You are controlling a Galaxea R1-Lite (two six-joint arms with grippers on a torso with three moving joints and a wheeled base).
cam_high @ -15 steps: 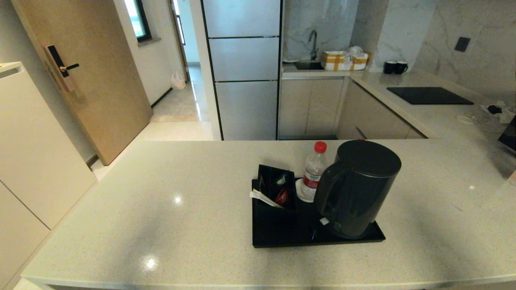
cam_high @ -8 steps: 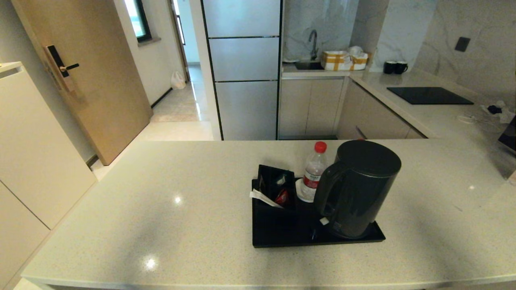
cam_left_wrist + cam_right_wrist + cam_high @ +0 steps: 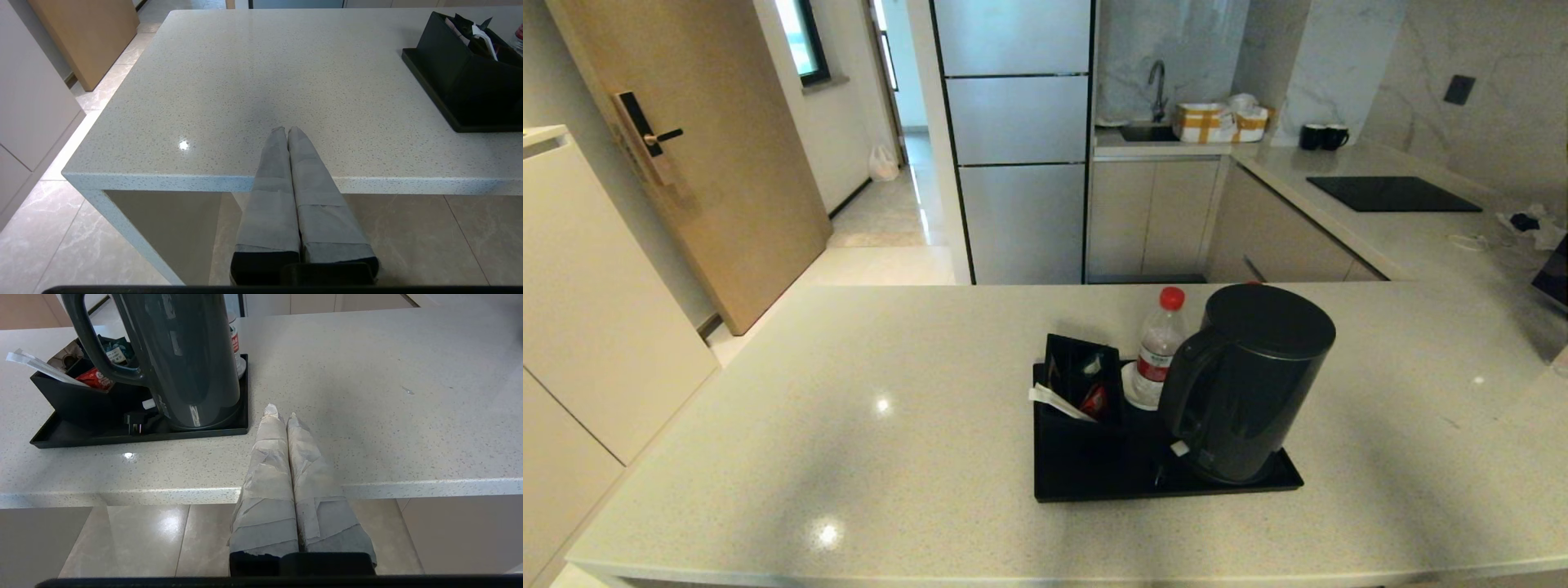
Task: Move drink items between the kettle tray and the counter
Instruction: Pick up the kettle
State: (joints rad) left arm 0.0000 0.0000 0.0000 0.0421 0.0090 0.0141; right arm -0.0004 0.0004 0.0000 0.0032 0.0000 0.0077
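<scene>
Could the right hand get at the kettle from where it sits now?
Probably yes. The right hand, shut, hangs at the counter edge, and only bare stone lies between it and the kettle on the tray.

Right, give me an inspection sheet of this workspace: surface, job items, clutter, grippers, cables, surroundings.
Surface: beige speckled counter, glossy, with light glints.
Job's things: dark grey kettle upright on the right part of the black tray; one red-capped water bottle upright on a white coaster behind the kettle's handle. A second bottle is partly visible behind the kettle.
Clutter: black box of sachets on the tray's left part.
Grippers: left gripper shut, empty, at the counter's near edge, left of the tray; right gripper shut, empty, at the near edge, right of the tray.
Cables: a plug lies on the tray by the kettle.
Surroundings: hob, two mugs, sink, fridge, door.
</scene>
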